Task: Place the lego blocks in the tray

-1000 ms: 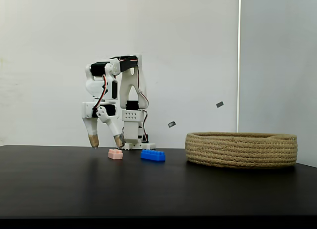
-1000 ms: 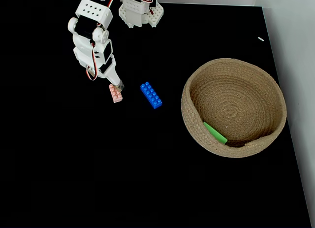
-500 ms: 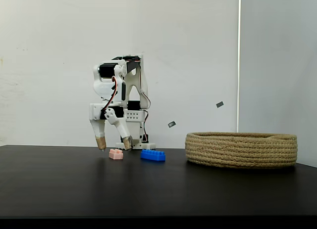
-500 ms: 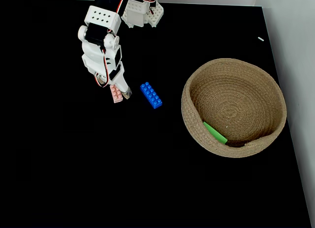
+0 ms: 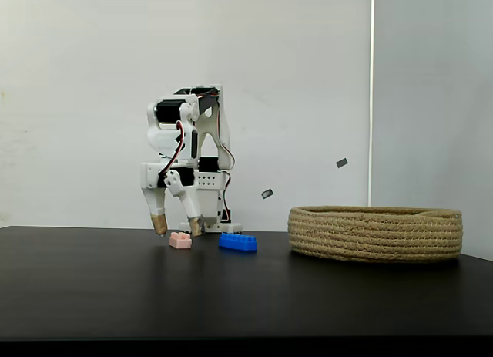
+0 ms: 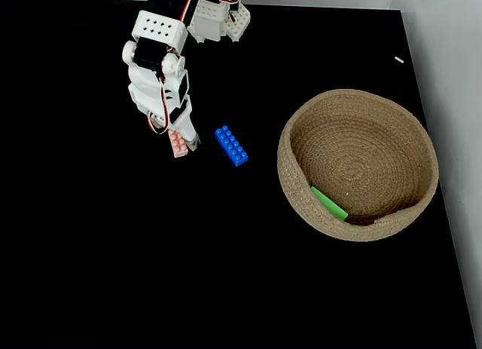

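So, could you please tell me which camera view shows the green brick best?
The fixed view from above shows it best: the green brick lies inside the rope tray, against its near wall. In the fixed view from the side, the tray's wall hides the brick entirely.

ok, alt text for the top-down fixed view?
White arm's open gripper poised over a small pale pink brick on a black table. A long blue brick lies just right; a bright green brick lies inside the round rope basket.

No legible text or markings anywhere.
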### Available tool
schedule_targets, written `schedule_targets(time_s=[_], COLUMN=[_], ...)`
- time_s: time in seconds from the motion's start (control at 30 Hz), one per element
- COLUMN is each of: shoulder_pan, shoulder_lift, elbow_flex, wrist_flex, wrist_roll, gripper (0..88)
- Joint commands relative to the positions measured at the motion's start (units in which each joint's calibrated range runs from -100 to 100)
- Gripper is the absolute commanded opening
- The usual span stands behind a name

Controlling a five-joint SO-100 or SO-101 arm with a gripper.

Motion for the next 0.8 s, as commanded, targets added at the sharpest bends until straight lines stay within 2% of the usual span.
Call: schedule_targets(time_s=[0.0,0.43,0.6,0.77], shoulder_pan=[0.7,1.5,0.4,-2.7], shoulder_lift=[-2.5,-2.0,-4.5,-10.4], elbow_flex=[-1.1,-1.4,-2.2,-5.6], wrist_flex=[-1.9,-5.5,-4.6,3.1], wrist_roll=[-0.4,-2.8,-5.6,-10.5], gripper=[24.2,0.4,0.3,0.2])
